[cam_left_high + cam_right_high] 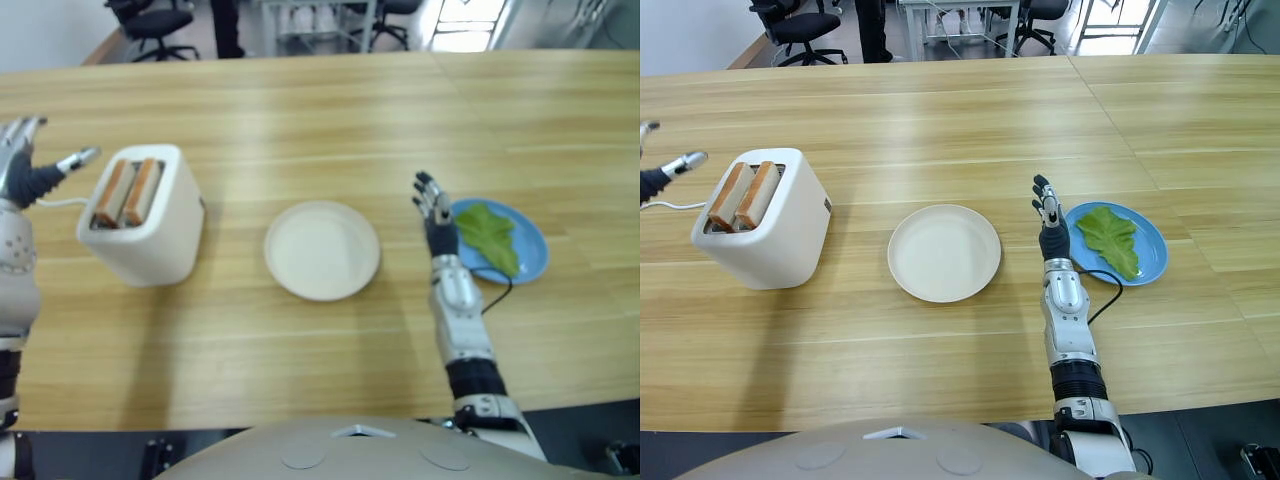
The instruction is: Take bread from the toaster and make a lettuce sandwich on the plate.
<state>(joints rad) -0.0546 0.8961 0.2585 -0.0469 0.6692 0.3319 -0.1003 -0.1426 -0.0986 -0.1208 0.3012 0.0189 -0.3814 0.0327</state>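
I see through two eyes on the robot's head, set side by side. Both look forward and down at the table (300,110), close below me. Both show the same toaster (150,225) and plate (322,250).

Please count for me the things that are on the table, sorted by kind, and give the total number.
1 toaster
2 bread slices, standing in the toaster
2 plates: cream plate, blue plate
1 lettuce leaf, on the blue plate
Total: 6
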